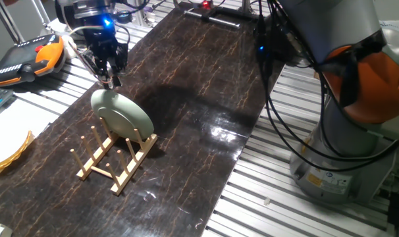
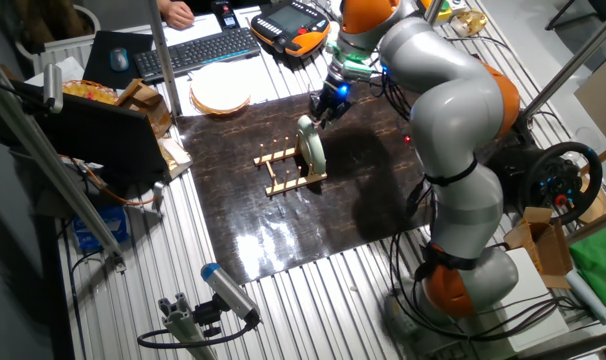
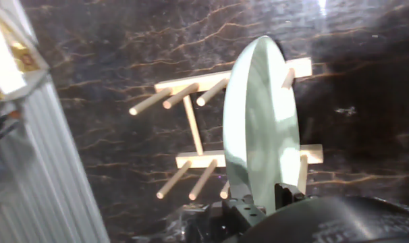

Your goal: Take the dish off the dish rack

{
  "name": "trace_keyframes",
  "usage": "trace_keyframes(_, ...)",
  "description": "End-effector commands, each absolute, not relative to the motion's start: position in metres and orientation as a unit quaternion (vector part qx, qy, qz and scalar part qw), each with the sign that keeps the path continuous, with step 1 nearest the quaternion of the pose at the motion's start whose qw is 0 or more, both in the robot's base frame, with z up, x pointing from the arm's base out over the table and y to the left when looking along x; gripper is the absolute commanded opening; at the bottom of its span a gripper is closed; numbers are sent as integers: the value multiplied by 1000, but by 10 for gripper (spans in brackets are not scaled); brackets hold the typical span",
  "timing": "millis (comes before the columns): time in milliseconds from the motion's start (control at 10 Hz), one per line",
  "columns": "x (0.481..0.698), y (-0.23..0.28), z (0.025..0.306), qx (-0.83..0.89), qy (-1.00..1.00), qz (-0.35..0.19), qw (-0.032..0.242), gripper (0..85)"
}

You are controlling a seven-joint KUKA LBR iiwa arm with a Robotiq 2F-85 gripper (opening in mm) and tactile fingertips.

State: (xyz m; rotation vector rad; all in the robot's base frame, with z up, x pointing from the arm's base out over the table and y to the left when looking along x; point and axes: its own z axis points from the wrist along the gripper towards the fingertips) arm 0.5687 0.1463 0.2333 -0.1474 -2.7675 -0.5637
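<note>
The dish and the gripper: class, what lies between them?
Nothing. In one fixed view the gripper sits just above the dish rim; the hand view shows that rim right at the fingers.

dark marbled mat (image 1: 206, 99) — ribbed aluminium table (image 1: 305, 210)

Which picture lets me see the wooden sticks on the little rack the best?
The hand view: the light-wood dish rack's upright pegs appear large and separate beside the round pale green plate. One fixed view shows the pegs smaller, some hidden behind the plate. The other fixed view shows the rack tiny, its pegs hard to tell apart.
</note>
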Motion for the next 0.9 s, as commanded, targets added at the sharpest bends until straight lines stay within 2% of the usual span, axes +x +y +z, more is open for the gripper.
trace_keyframes(0, 569, 147, 232, -56, -963, -211, 157, 293)
trace_keyframes(800, 569, 161, 219, -51, -949, -267, 161, 293)
